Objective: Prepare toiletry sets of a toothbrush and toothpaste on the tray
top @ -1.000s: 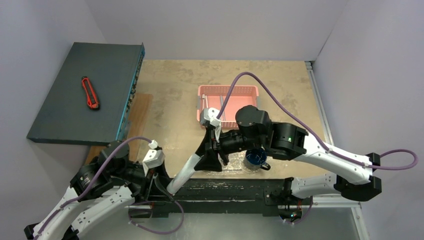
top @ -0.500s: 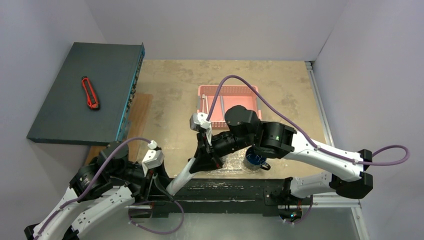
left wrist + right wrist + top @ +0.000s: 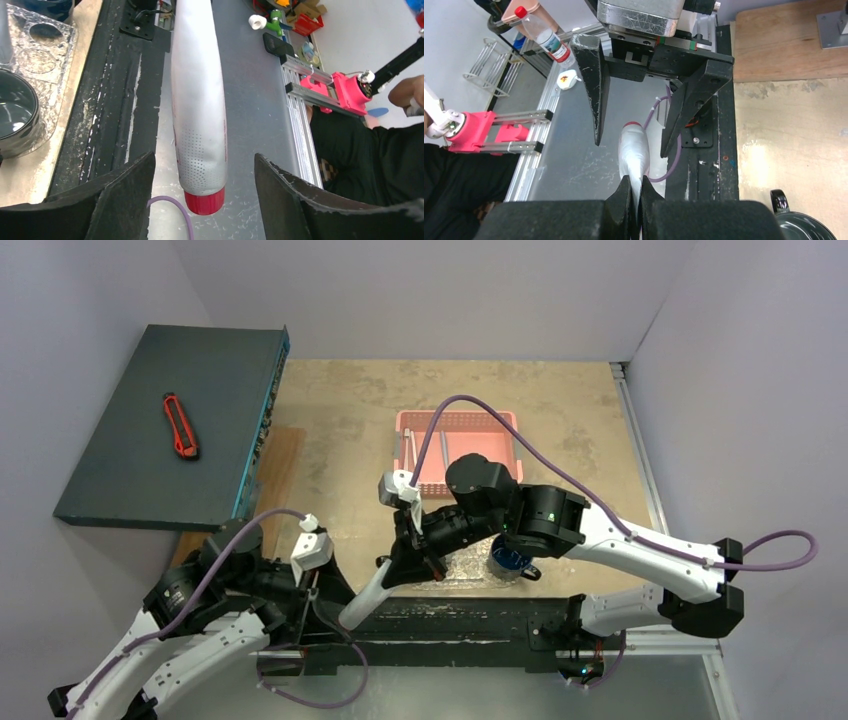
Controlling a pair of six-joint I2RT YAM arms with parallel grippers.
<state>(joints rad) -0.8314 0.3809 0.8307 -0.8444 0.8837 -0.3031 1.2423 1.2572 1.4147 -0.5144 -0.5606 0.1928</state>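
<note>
A silvery-grey toothpaste tube (image 3: 362, 595) with a red cap (image 3: 204, 201) hangs over the near table edge. My right gripper (image 3: 636, 187) is shut on its flat crimped end. My left gripper (image 3: 204, 157) is open, its fingers (image 3: 596, 100) standing either side of the cap end without touching it. The transparent bumpy tray (image 3: 468, 572) lies under the right arm. A blue mug (image 3: 510, 560) stands on its right part, and a dark mug (image 3: 15, 115) on the tray's other end shows in the left wrist view. Pale slim items lie in the pink basket (image 3: 480, 425).
A dark grey box (image 3: 150, 470) with a red utility knife (image 3: 181, 426) lies at the far left, a wooden board (image 3: 275, 470) beside it. The black base rail (image 3: 450, 625) runs along the near edge below the tube.
The right gripper shut on the tube's flat end. The left gripper then opened, releasing the tube.
</note>
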